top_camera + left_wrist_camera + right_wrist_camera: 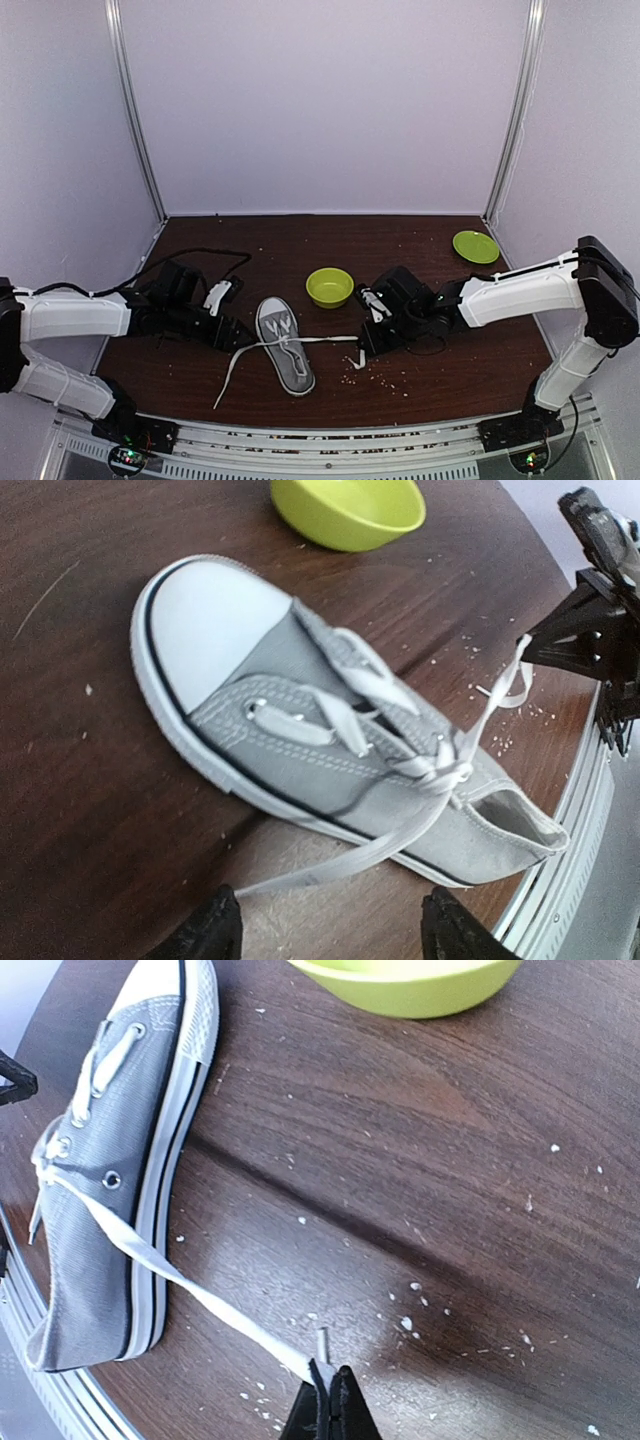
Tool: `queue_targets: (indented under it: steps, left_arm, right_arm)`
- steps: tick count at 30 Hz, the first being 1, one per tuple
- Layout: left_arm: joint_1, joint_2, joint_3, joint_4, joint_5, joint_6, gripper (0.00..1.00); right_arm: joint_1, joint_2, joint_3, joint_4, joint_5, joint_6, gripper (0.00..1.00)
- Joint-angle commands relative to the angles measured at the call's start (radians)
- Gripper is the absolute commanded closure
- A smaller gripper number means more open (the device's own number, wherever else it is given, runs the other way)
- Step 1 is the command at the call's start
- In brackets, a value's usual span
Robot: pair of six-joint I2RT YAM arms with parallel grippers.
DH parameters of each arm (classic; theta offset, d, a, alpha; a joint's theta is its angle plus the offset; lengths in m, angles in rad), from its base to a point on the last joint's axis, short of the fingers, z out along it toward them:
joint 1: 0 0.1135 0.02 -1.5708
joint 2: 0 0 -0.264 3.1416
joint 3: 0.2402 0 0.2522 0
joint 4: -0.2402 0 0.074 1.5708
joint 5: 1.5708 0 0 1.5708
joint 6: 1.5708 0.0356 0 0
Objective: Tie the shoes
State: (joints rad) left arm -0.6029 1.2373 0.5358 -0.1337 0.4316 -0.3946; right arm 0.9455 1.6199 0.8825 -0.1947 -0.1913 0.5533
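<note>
Left gripper jaws apart, nothing clamped. Left lace lies slack on the table just ahead of its fingertips. Right gripper jaws closed, pinching the end of the right lace, which is taut from the eyelets. Grey sneaker sits upright between the grippers, near-centre, toe pointing away. Green bowl is near the toe, apart from it. Green plate is at far right.

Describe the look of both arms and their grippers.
The left arm and right arm have white shells, black joints and black bases with small green and red lights. A black cable loops by the left arm. The left gripper and right gripper are black and tapered.
</note>
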Motion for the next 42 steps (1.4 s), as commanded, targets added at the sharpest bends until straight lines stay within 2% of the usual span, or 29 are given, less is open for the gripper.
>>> queue_targets:
  steps: [1,5,12,14,18,26,28,29,35,42]
  left_arm:
    - [-0.043,0.072,0.073,0.061,0.039,0.153,0.37]
    - [-0.094,0.143,0.115,0.036,0.027,0.221,0.39]
    - [-0.101,0.18,0.107,0.043,-0.069,0.251,0.42]
    - [-0.101,0.188,0.107,0.037,-0.092,0.254,0.46]
    - [-0.101,0.2,0.103,0.025,-0.107,0.259,0.66]
    - [-0.103,0.199,0.093,0.031,-0.094,0.244,0.89]
    - [-0.103,0.196,0.088,0.052,-0.078,0.232,0.98]
    - [-0.104,0.193,0.083,0.067,-0.066,0.223,1.0]
    - [-0.122,0.109,0.025,0.244,-0.001,0.114,1.0]
    - [-0.178,0.033,-0.01,0.35,-0.044,0.023,1.0]
  right_arm:
    - [-0.008,-0.005,0.03,0.028,-0.021,-0.003,1.0]
    - [-0.013,-0.01,0.026,0.037,-0.026,0.002,1.0]
    - [-0.02,-0.018,0.006,0.066,-0.045,0.014,1.0]
    - [-0.022,-0.018,0.004,0.067,-0.045,0.014,1.0]
    - [-0.025,-0.019,0.001,0.072,-0.045,0.018,1.0]
    - [-0.038,-0.005,0.055,0.055,-0.059,-0.003,1.0]
    - [-0.04,0.003,0.097,0.043,-0.062,-0.017,1.0]
    - [-0.04,0.009,0.12,0.034,-0.065,-0.024,1.0]
    - [-0.043,0.089,0.293,0.04,-0.052,-0.052,1.0]
    - [-0.017,0.348,0.614,0.115,-0.145,0.012,1.0]
